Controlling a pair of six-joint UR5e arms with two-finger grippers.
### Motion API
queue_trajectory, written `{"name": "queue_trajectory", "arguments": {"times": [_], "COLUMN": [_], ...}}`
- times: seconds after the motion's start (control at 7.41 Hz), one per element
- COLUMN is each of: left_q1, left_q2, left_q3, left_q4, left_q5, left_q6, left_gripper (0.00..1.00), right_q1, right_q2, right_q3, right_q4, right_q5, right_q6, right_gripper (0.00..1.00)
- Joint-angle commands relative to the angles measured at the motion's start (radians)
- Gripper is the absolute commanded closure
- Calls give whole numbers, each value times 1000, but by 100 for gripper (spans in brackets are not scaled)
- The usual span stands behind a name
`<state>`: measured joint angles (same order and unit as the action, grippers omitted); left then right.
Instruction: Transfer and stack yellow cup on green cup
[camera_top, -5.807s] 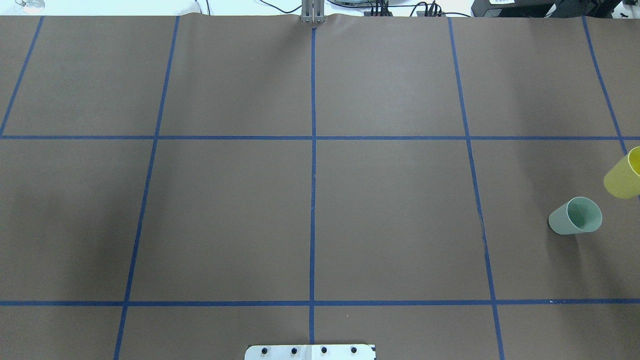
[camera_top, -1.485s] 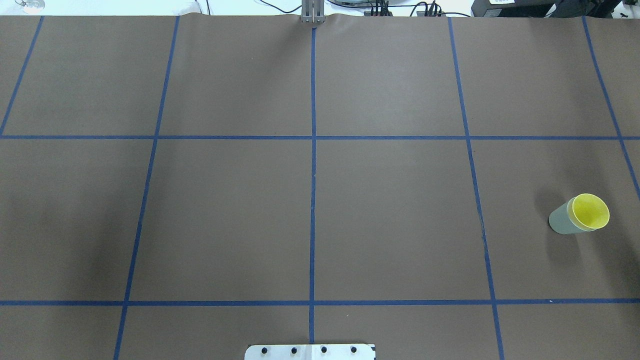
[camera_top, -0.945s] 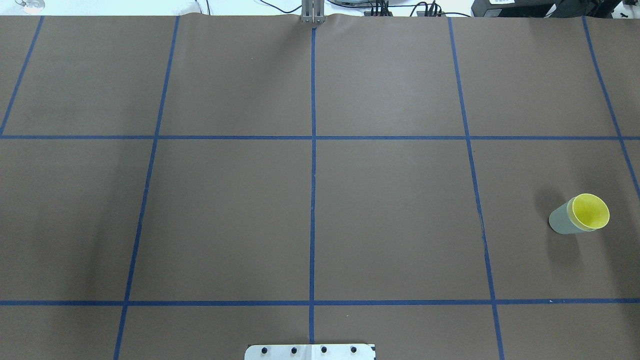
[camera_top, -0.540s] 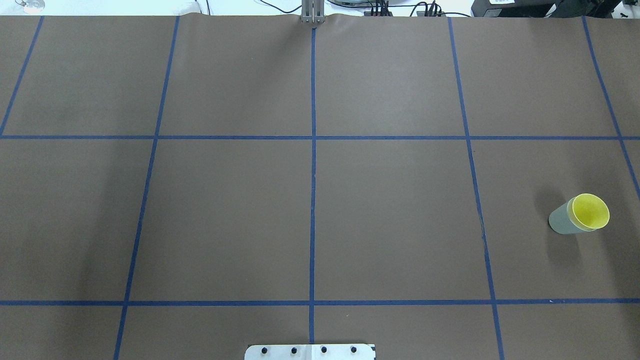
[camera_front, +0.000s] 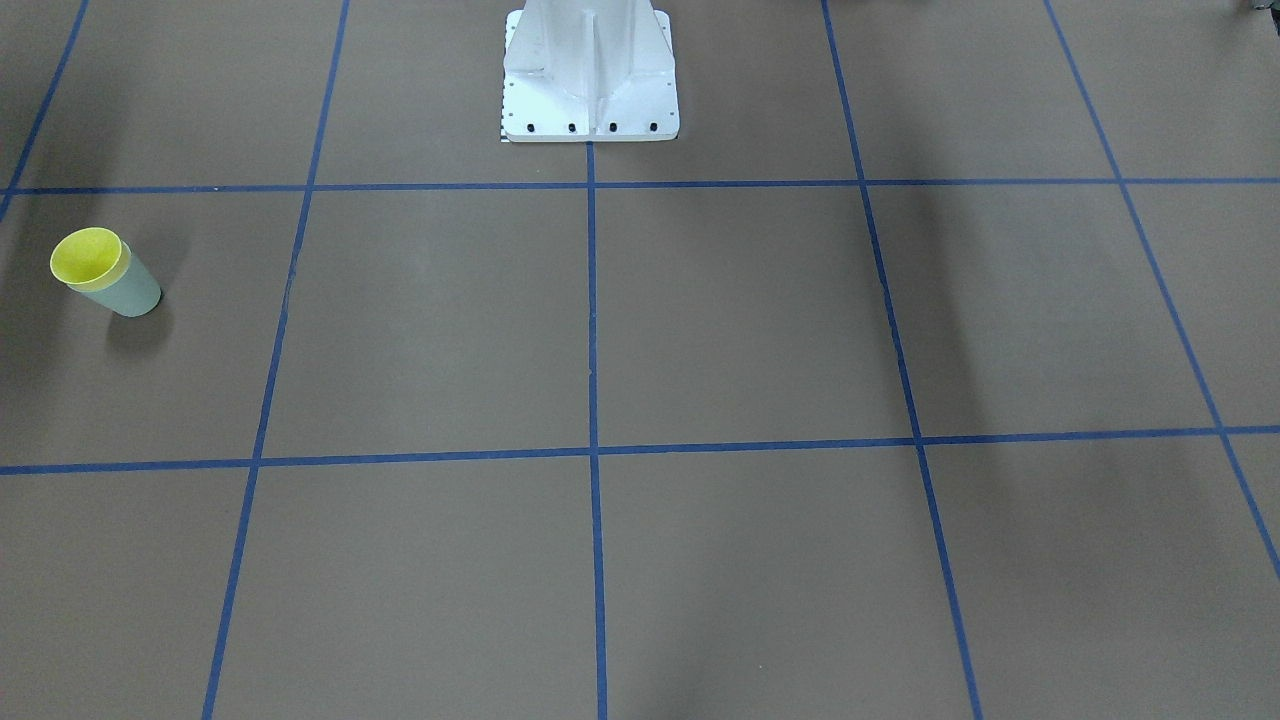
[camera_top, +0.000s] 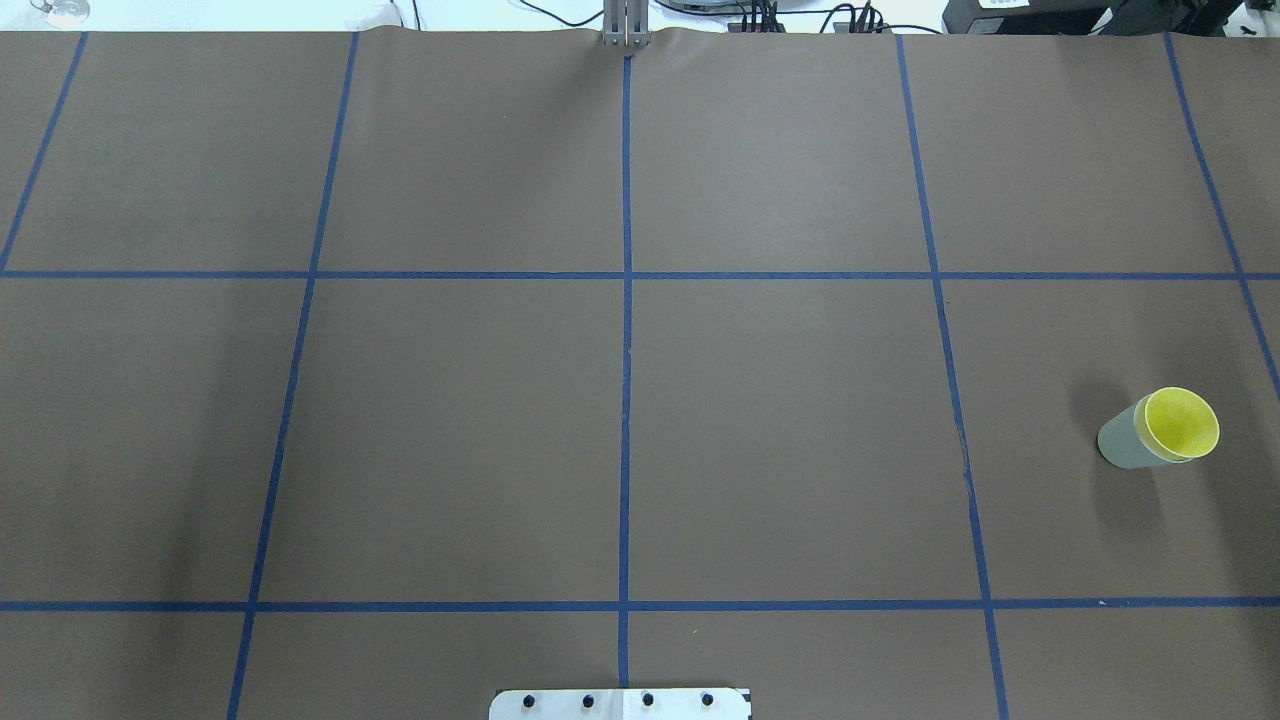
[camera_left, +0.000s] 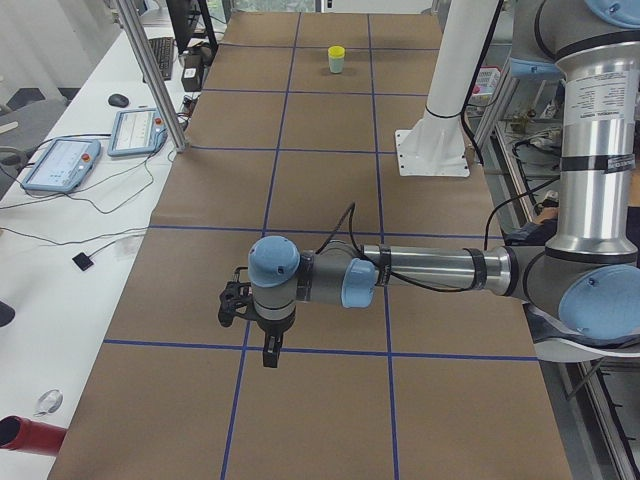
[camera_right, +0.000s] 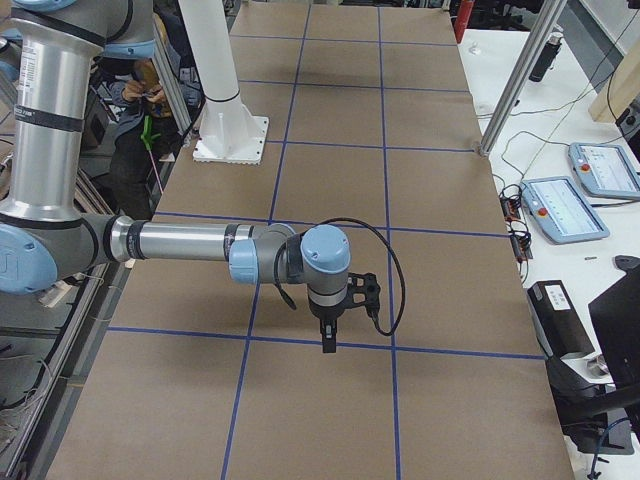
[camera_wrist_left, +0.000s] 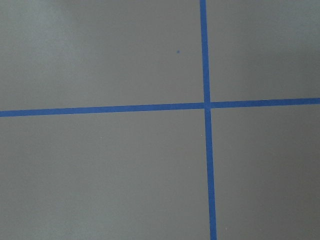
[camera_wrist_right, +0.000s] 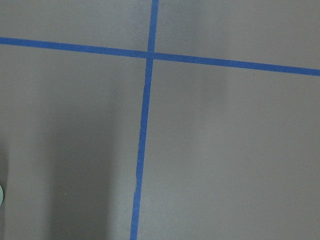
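The yellow cup (camera_top: 1182, 422) sits nested inside the green cup (camera_top: 1122, 445), upright on the right side of the table, with only the yellow rim and inside showing. The pair also shows in the front view, yellow cup (camera_front: 87, 255) in green cup (camera_front: 130, 293), and far off in the left side view (camera_left: 337, 58). My left gripper (camera_left: 268, 355) hangs pointing down over the table, far from the cups. My right gripper (camera_right: 327, 340) also points down, away from the cups. Both show only in the side views, so I cannot tell whether they are open or shut.
The brown table cover carries a blue tape grid (camera_top: 626, 275). The robot's white base (camera_front: 590, 75) stands at the table's edge. Tablets (camera_left: 60, 160) and cables lie on the side bench. A metal post (camera_top: 625, 25) stands at the far edge.
Earlier the yellow cup hung tilted at the right edge, apart from the empty green cup. It now rests inside the green cup. My right gripper has moved sideways since then.
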<state>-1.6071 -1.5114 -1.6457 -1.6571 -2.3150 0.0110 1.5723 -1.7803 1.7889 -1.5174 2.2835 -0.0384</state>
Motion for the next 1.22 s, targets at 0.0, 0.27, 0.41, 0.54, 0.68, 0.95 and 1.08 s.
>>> {"name": "queue_trajectory", "arguments": {"times": [0.0, 0.27, 0.41, 0.54, 0.68, 0.95, 1.08], "left_q1": [1, 1, 1, 3, 1, 1, 1], "left_q2": [2, 7, 10, 17, 19, 31, 31], "left_q3": [17, 17, 17, 17, 17, 12, 12], "left_q4": [-16, -16, -13, -13, -13, -15, -16], "left_q5": [0, -6, -6, -6, -6, -6, -6], "left_q6": [3, 6, 6, 6, 6, 6, 6], "left_gripper": [0, 0, 0, 0, 0, 0, 0], "right_q1": [2, 0, 0, 0, 0, 0, 0], "right_q2": [-4, -4, -4, -2, -4, -4, -4], "right_q3": [1, -2, -3, -8, -11, -13, -13], "right_q4": [2, 2, 2, 3, 2, 3, 3], "right_q5": [1, -1, -1, -1, -1, 1, 1], "right_q6": [0, 0, 0, 0, 0, 0, 2], "right_gripper": [0, 0, 0, 0, 0, 0, 0]}}
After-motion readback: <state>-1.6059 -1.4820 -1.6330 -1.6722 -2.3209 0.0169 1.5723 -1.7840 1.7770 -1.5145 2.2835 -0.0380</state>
